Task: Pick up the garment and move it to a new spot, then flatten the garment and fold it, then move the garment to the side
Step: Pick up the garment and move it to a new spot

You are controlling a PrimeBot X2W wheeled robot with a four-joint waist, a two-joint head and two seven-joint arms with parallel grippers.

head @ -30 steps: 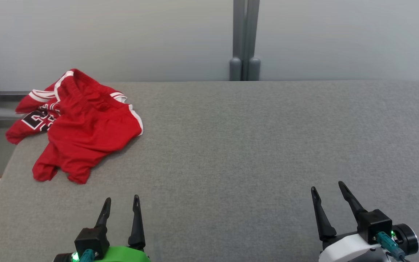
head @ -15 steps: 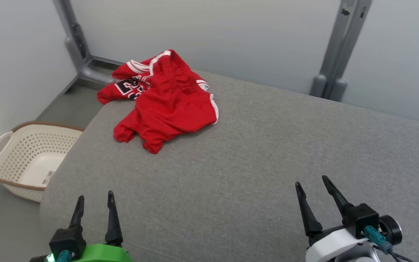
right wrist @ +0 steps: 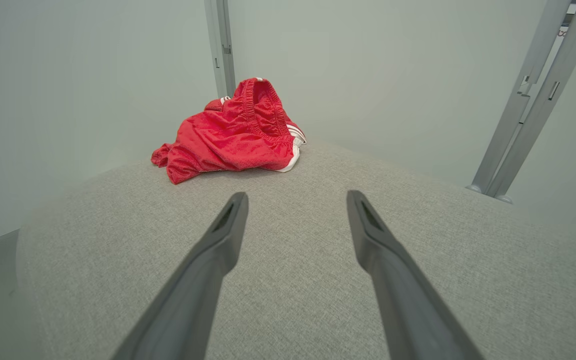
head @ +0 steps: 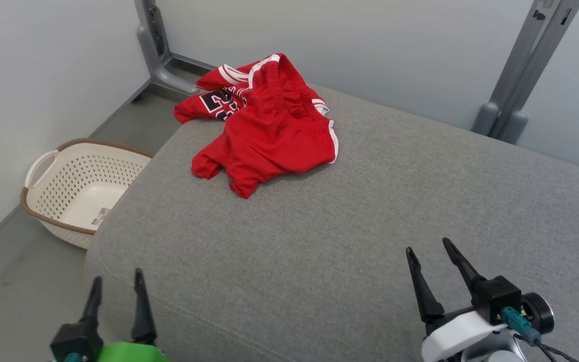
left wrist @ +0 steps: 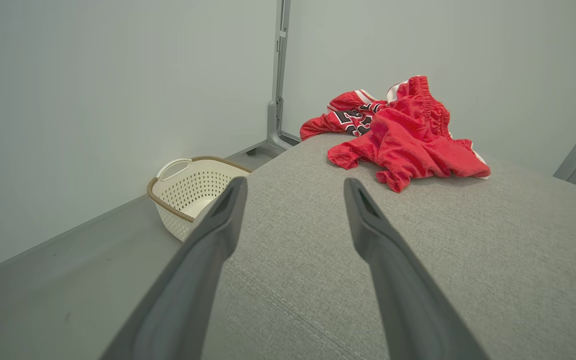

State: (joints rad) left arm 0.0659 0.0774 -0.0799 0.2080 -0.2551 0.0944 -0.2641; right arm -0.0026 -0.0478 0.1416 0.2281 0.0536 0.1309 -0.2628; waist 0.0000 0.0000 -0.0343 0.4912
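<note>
head view, read from near to far. at 7 o'clock the left gripper [head: 118, 275] hangs over the near-left corner of the grey cushion [head: 319, 241], fingers parted to a moderate gap and holding nothing. at 5 o'clock the right gripper [head: 427, 245] sits above the cushion's near edge, with the same moderate gap and also empty. both point away from the robot towards 12 o'clock, apparently a ready pose before the first reach. bare cushion lies between them and the work. at 9 o'clock a perforated cream basket [head: 108, 144] stands on the floor just beside the cushion's left edge. at 11 o'clock the red garment [head: 274, 136], with white trim and dark numerals, lies crumpled on the far-left corner, one part draping over the left edge and well apart from both grippers. the pick-up is judged not yet begun. the left arm is the nearer. at 1 o'clock a grey upright post [head: 520, 85] stands against the wall.
</note>
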